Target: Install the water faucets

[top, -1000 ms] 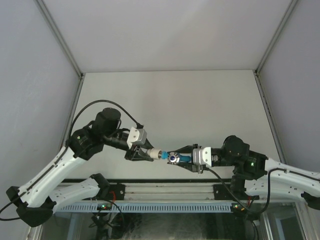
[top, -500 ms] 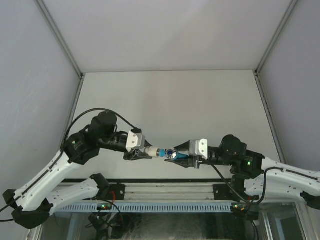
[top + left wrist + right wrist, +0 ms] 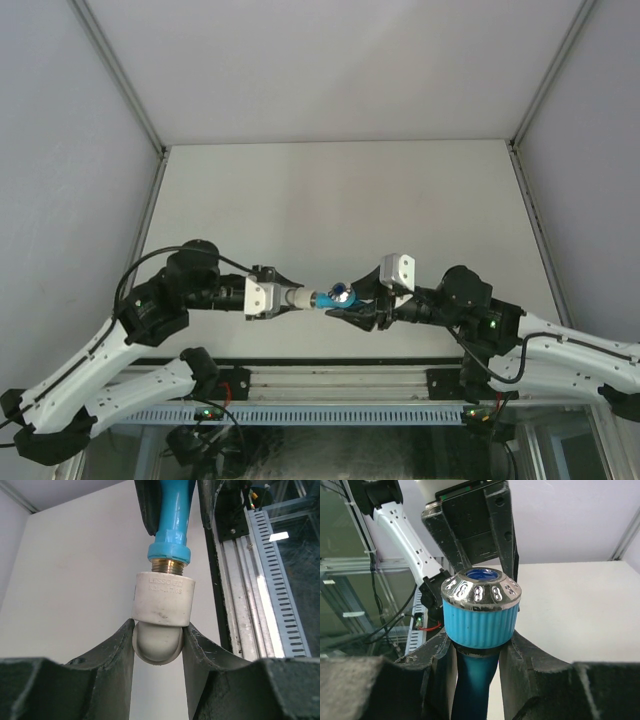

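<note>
A bright blue faucet [image 3: 338, 297] with a chrome-topped handle [image 3: 481, 591] is held between the arms above the table's near edge. My right gripper [image 3: 362, 306] is shut on its blue body [image 3: 475, 680] just below the ribbed handle. Its brass threaded end [image 3: 169, 565] sits in the mouth of a white-grey pipe fitting [image 3: 164, 600]. My left gripper [image 3: 278, 300] is shut on the rounded back of that fitting [image 3: 157, 647]. In the top view the fitting [image 3: 297, 298] and faucet lie in one line, end to end.
The white table [image 3: 340, 200] stretches away behind the held parts, with grey walls on both sides. A black rail and a slotted grey cable duct [image 3: 330, 415] run along the near edge under the arms.
Both arms have swung: the left wrist turned, the right wrist rolled so its camera block points up. The faucet's handle has turned with it, still joined to the fitting.
</note>
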Controlling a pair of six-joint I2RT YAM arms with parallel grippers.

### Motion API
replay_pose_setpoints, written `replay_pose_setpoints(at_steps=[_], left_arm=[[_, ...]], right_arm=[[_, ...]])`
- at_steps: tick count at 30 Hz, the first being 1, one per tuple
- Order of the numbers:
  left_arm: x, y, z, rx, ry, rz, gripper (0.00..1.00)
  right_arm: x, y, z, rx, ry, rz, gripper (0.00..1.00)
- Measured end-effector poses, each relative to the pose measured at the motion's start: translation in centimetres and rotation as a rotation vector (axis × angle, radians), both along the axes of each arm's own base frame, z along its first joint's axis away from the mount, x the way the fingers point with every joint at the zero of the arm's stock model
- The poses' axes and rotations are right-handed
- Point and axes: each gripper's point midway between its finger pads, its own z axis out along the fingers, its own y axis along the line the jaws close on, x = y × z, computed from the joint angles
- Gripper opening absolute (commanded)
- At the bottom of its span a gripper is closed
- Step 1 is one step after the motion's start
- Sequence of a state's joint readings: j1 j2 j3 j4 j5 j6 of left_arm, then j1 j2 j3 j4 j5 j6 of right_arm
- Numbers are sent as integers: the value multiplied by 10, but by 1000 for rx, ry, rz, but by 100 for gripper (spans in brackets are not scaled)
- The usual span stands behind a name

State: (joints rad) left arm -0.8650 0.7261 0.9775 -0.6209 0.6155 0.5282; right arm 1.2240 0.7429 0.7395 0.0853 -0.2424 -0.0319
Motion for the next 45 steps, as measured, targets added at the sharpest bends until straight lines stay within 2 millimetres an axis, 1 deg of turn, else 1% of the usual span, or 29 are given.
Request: replay_pose_setpoints(at_steps=[4, 9, 13, 22, 25, 31, 38, 43, 45], left_arm=[[4, 0, 1, -19, -41, 21, 0], [10, 0, 7, -40, -98, 50, 0], [14, 2, 6, -33, -145, 83, 0], [35, 3, 3, -4, -283, 191, 0], [42, 3, 0, 10, -321, 230, 0], [54, 4, -9, 35, -396, 300, 0], [67, 3, -16, 111, -488, 389, 0], [76, 5, -30, 157, -534, 446, 0], [77, 6, -31, 160, -548, 459, 0]], right_arm=[[6, 0, 3, 20, 73, -22, 0], [13, 0, 8, 55, 164, -43, 0], [20, 2, 7, 71, 254, -69, 0], [40, 2, 5, 122, 500, -159, 0], [48, 2, 2, 143, 592, -202, 0], [64, -2, -12, 189, 790, -278, 0], [74, -4, -20, 248, 932, -342, 0], [82, -7, -38, 281, 1087, -402, 0], [84, -6, -41, 297, 1154, -418, 0]])
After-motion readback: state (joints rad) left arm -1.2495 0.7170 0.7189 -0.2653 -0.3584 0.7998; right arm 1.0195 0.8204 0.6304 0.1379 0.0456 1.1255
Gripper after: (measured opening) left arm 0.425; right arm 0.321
